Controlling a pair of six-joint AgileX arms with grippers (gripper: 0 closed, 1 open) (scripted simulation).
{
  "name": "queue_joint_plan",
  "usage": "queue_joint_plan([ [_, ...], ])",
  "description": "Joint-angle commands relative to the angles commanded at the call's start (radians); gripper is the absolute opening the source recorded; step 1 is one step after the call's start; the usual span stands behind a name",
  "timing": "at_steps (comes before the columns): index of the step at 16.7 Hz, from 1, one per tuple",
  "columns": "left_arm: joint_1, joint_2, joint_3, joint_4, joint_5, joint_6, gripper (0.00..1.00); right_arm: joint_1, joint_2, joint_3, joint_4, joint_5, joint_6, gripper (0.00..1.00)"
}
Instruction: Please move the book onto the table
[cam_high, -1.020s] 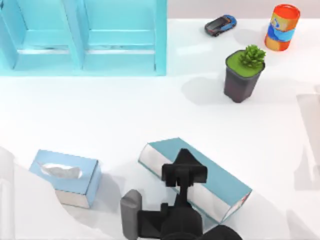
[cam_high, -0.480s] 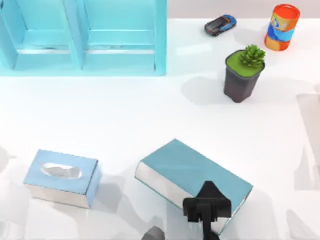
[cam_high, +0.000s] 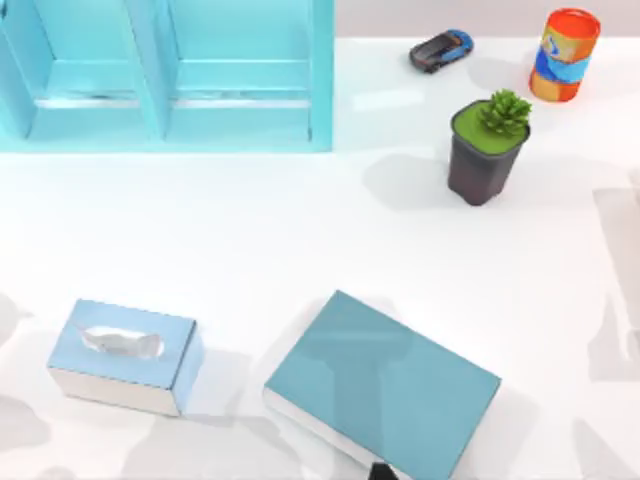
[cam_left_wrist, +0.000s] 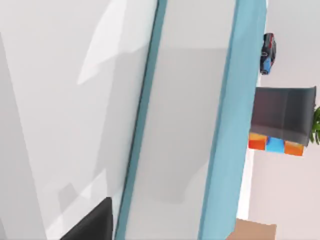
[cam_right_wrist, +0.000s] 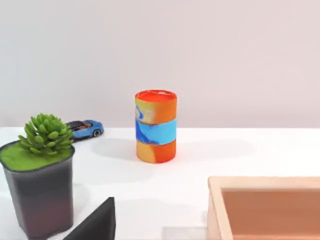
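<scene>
Fingers of the left gripper (cam_high: 380, 471) and the right gripper (cam_right_wrist: 95, 222) show as no more than a dark tip each, so I cannot tell whether they are spread or pressed together. The left one sits just at the near edge of the book (cam_high: 385, 385), which lies flat, teal cover up, on the white table (cam_high: 250, 250), toward its front middle and apart from the tissue box (cam_high: 125, 355) on its left. The right one is by the potted plant (cam_right_wrist: 37, 175), facing the orange can (cam_right_wrist: 156, 126) and toy car (cam_right_wrist: 85, 128).
</scene>
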Motion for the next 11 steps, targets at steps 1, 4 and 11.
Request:
queue_joint_plan([
  [1, -0.022, 0.009, 0.018, -0.094, -0.005, -0.074, 1.00, 0.000, 0.000, 0.000, 0.000, 0.000, 0.000, 1.00],
  [4, -0.074, 0.026, 0.072, -0.318, -0.022, -0.263, 1.00, 0.000, 0.000, 0.000, 0.000, 0.000, 0.000, 1.00],
  [11, -0.110, 0.030, 0.125, -0.489, -0.050, -0.427, 1.00, 0.000, 0.000, 0.000, 0.000, 0.000, 0.000, 1.00],
])
